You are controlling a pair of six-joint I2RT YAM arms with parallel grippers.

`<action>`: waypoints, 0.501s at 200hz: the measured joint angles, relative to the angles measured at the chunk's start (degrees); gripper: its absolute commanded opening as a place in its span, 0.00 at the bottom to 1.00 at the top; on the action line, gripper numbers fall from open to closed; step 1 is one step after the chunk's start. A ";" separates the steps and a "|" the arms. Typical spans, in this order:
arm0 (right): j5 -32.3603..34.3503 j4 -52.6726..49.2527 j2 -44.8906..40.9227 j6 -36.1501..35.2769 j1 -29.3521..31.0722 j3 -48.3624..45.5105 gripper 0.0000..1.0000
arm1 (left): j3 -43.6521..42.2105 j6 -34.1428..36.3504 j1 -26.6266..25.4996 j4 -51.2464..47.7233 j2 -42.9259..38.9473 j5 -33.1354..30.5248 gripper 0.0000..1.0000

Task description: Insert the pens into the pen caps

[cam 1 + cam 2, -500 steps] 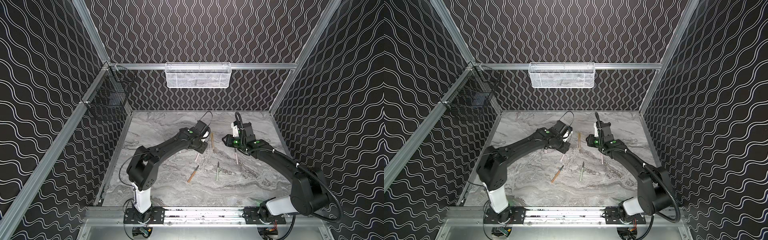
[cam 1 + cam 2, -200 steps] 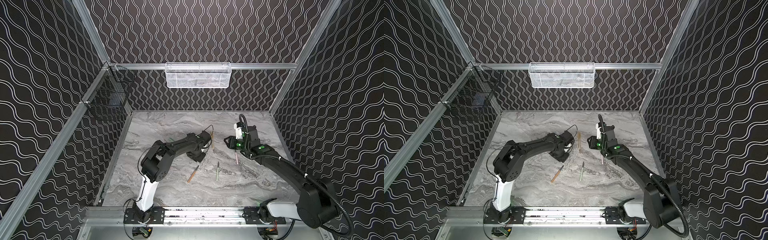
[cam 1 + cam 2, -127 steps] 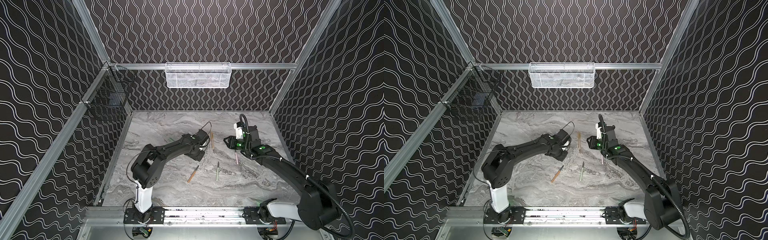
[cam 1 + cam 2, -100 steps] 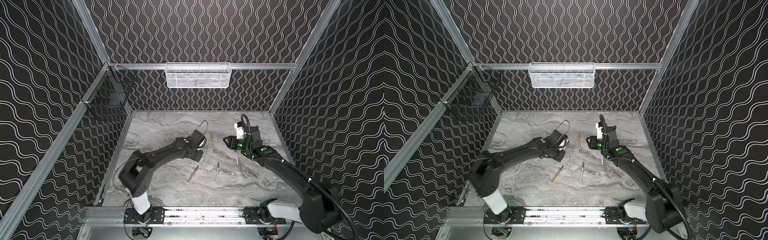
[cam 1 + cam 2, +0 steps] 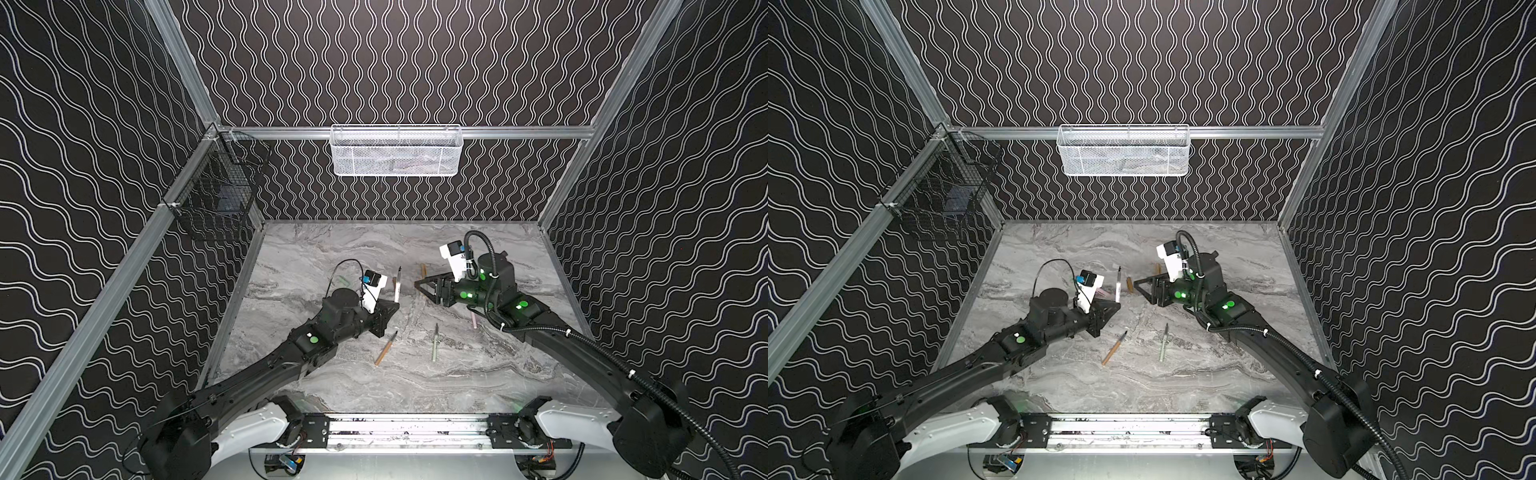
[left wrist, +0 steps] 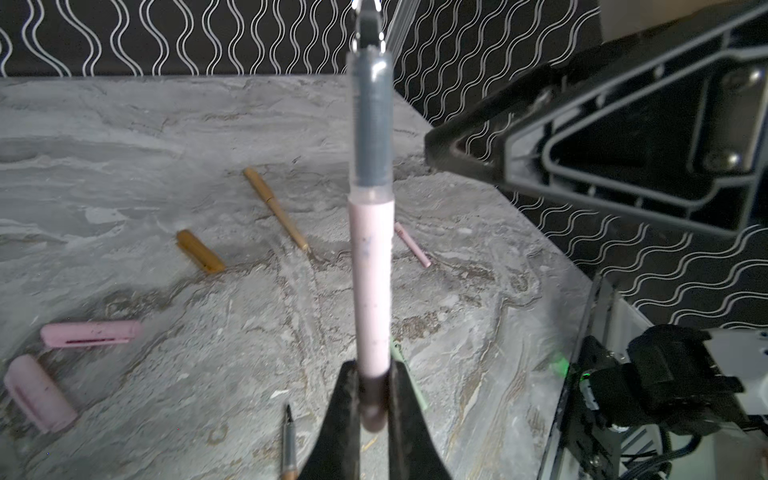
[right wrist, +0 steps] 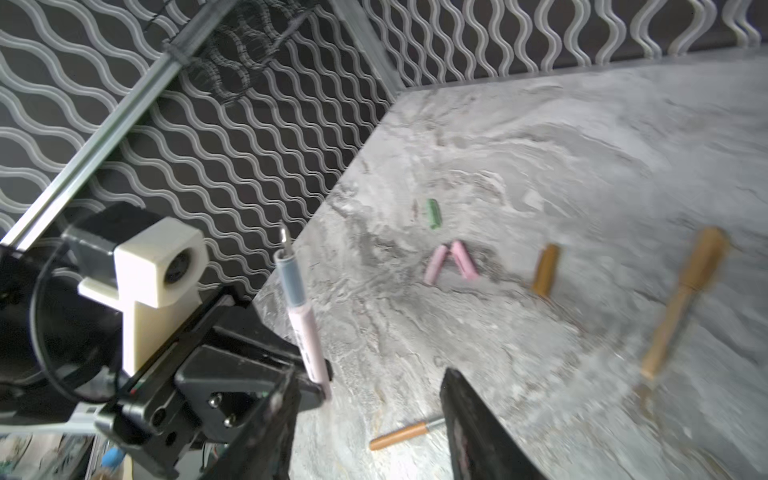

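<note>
My left gripper (image 5: 392,305) (image 5: 1115,306) (image 6: 374,368) is shut on the lower end of a pink pen (image 5: 397,286) (image 6: 371,270) (image 7: 299,316), which stands nearly upright with its dark tip up. Just right of it, my right gripper (image 5: 422,284) (image 5: 1138,284) (image 7: 370,374) is open and empty, its jaws facing the pen. On the table lie a tan-orange pen (image 5: 385,348), a green pen (image 5: 434,343) and a pink pen (image 5: 473,320). The wrist views show two pink caps (image 6: 91,332) (image 6: 39,392), a tan cap (image 6: 200,251) (image 7: 545,270) and a green cap (image 7: 433,213).
Another tan-orange pen (image 6: 276,208) (image 7: 681,299) lies behind the right gripper. A white mesh basket (image 5: 395,151) hangs on the back wall and a black wire basket (image 5: 218,199) on the left wall. Patterned walls close in the marble table (image 5: 332,249).
The left arm's elbow has swung low and to the left while its gripper stays near the middle with the pink pen. The right jaws have spread wider.
</note>
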 measured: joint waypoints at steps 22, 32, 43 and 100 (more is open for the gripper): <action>-1.16 1.16 0.83 -0.28 2.49 1.36 0.57 | -0.42 -0.04 0.00 2.10 -0.48 0.98 0.00; -1.51 1.25 1.11 -0.42 3.43 1.75 0.56 | -0.42 -0.07 0.00 2.80 -0.48 1.38 0.00; -1.95 1.33 1.75 -0.44 4.00 2.34 0.53 | -0.42 -0.09 0.00 3.26 -0.48 2.01 0.00; -2.43 0.76 6.99 -0.44 5.20 7.69 0.16 | 0.24 -0.13 0.00 3.63 -0.61 3.48 0.00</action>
